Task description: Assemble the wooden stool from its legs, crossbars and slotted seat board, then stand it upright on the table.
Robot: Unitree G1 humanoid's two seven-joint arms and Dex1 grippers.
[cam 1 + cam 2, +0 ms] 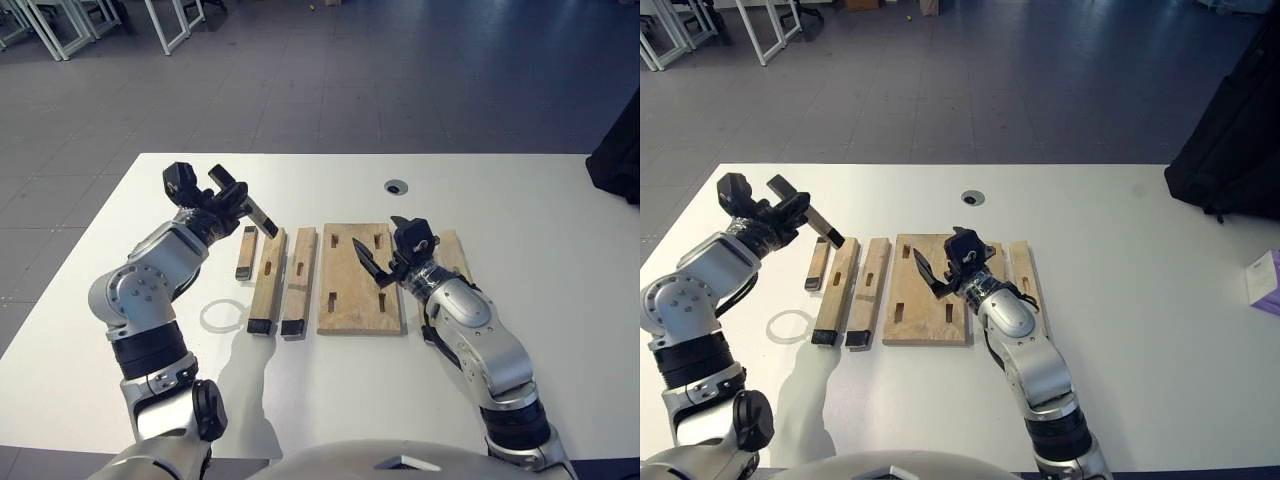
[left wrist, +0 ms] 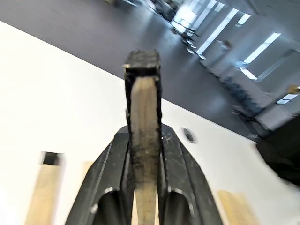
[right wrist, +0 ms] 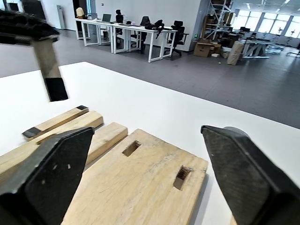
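So far nothing looks joined: the left end effector [image 1: 228, 198] is clenched on one crossbar [image 1: 822, 229] above the worktop [image 1: 560, 300], the right end effector [image 1: 375, 275] hangs released over the flat seat board [image 1: 345, 295], and the legs [image 1: 268, 275] lie loose beside it.

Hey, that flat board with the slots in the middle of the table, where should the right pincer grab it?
Probably its far short edge. The board lies flat, with a leg close along its left side and another wooden piece along its right, so only the ends are free. The open right pincer hangs over the far end; come in from beyond it, clamping top and bottom faces.
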